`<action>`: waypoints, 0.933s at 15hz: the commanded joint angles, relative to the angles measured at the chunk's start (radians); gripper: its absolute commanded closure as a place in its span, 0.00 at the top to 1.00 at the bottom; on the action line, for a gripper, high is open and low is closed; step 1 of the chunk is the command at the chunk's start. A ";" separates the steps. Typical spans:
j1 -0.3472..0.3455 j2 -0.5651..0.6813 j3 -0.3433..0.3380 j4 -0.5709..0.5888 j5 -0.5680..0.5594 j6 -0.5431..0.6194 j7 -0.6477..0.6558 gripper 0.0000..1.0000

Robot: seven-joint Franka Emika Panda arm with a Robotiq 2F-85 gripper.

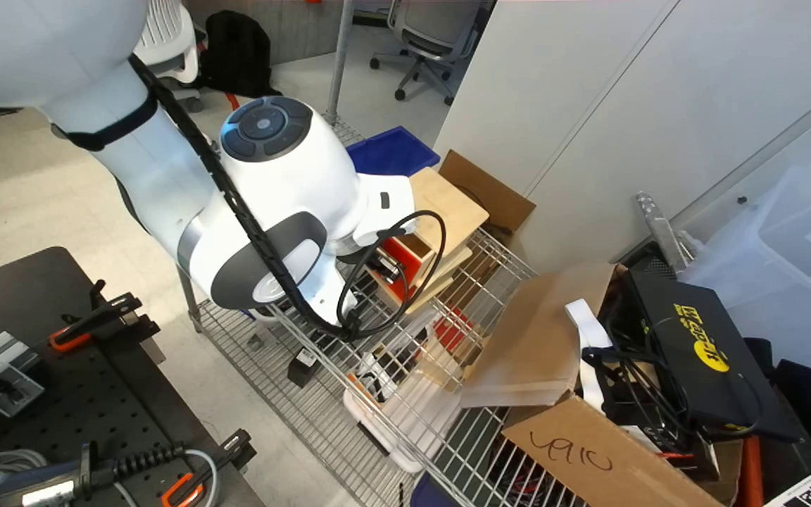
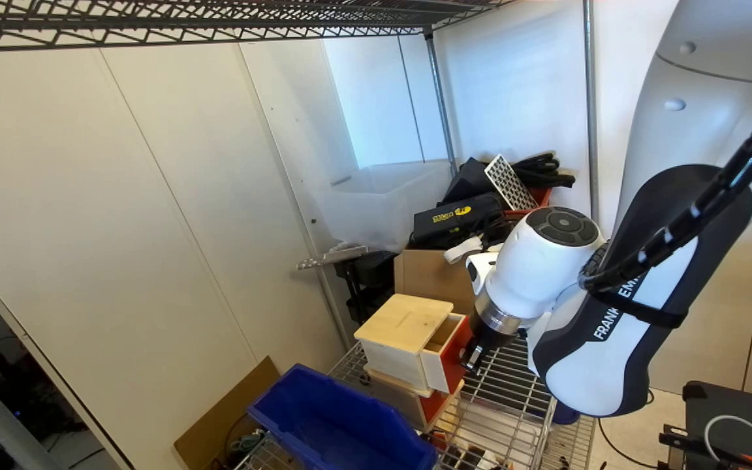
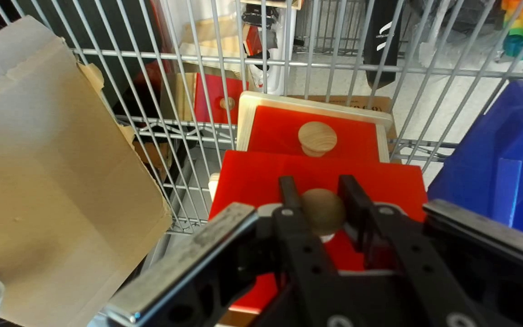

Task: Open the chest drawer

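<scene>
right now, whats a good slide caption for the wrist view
Hand closed on the round wooden knob of an open red-fronted drawer, blue bin at picture right.

White wall panels (image 1: 588,77) are standing behind the wire shelving (image 1: 506,252), and thin dark seams are slanting down them in both exterior views. Overhead, a dark wire shelf (image 2: 187,23) is reaching across, and a steel post (image 2: 440,98) is meeting its corner. Cool bluish light is washing the far back wall (image 2: 369,98) — the nearer panels are looking creamier. In an exterior view a pale, smooth floor (image 1: 18,190) is spreading below; on it a grey office chair (image 1: 437,32) is standing on casters, well apart from a white slat-backed chair (image 1: 166,32). A black perforated workbench (image 1: 96,394) is filling the lower left.
</scene>
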 commanded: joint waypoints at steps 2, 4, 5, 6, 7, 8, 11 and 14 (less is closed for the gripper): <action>0.007 -0.025 -0.008 -0.025 -0.004 0.027 -0.007 0.07; 0.012 -0.027 -0.013 -0.030 -0.004 0.034 -0.008 0.07; 0.009 -0.029 -0.011 -0.032 -0.005 0.033 -0.008 0.07; 0.007 -0.031 -0.009 -0.034 -0.006 0.033 -0.009 0.07; 0.006 -0.034 -0.009 -0.038 -0.007 0.034 -0.010 0.07; 0.007 -0.035 -0.010 -0.039 -0.007 0.034 -0.010 0.07; -0.009 -0.043 0.011 -0.048 0.017 0.037 -0.039 0.07; 0.004 -0.047 -0.008 -0.057 -0.008 0.045 -0.016 0.07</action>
